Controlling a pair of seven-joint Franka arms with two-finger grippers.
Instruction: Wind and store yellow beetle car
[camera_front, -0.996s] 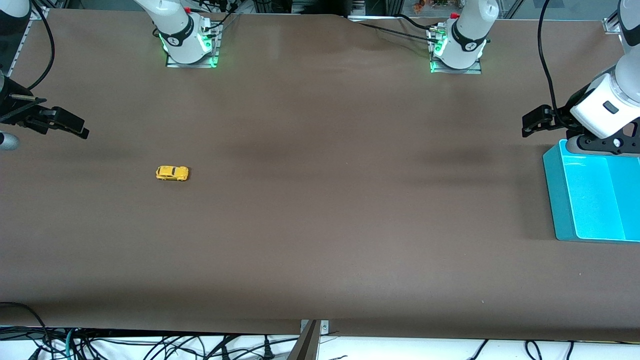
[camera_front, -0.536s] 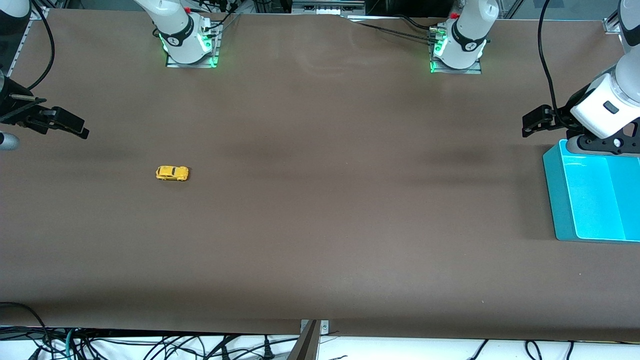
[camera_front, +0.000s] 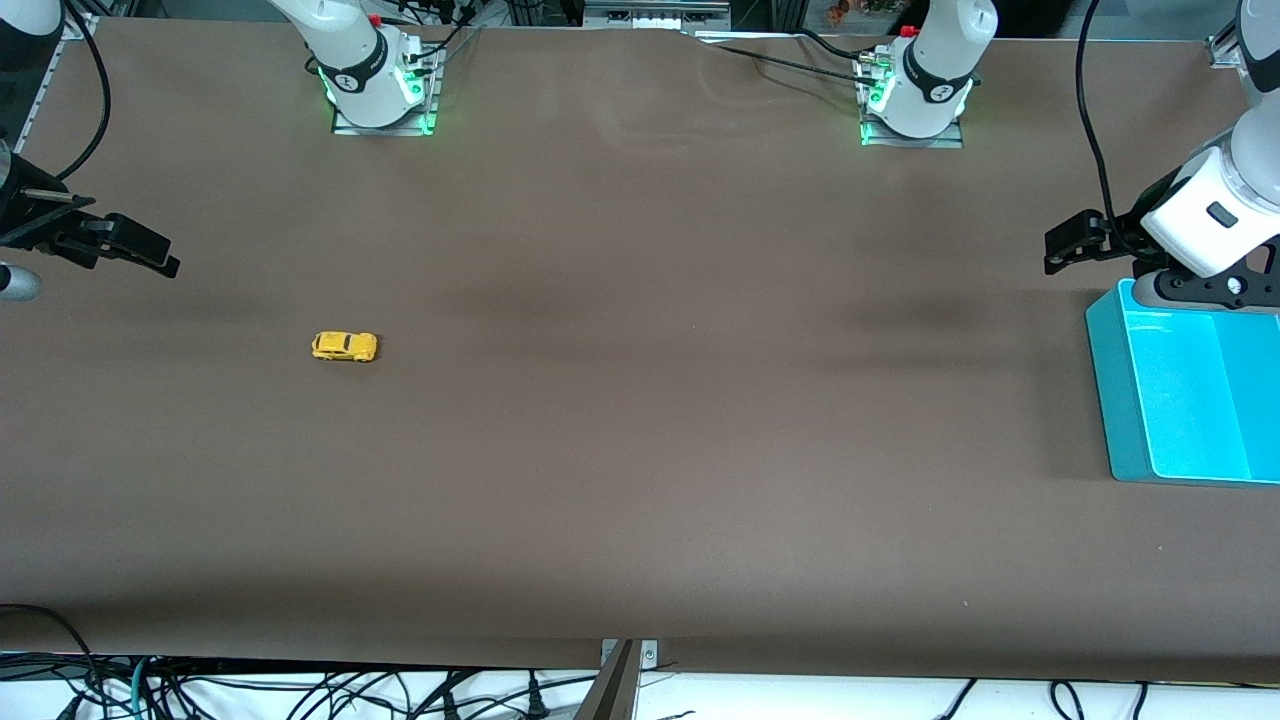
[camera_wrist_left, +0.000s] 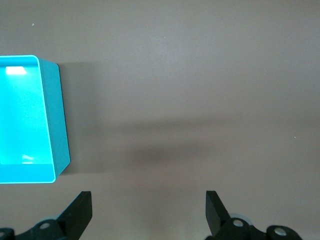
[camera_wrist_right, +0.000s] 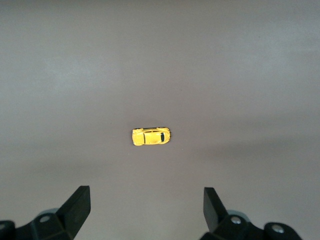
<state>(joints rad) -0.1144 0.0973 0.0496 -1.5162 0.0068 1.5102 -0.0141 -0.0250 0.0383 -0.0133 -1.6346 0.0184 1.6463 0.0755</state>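
The yellow beetle car (camera_front: 345, 346) (camera_wrist_right: 151, 136) rests on its wheels on the brown table, toward the right arm's end. My right gripper (camera_front: 150, 255) (camera_wrist_right: 146, 205) hovers open and empty high over the table edge at that end, apart from the car. My left gripper (camera_front: 1062, 245) (camera_wrist_left: 149, 207) hangs open and empty at the left arm's end, above the table just beside the teal bin (camera_front: 1125, 400) (camera_wrist_left: 56, 117).
The teal bin is an open, empty box with a bright inside, standing at the left arm's end of the table. Both arm bases (camera_front: 378, 85) (camera_front: 915, 95) stand along the table's back edge. Cables (camera_front: 300, 695) hang below the front edge.
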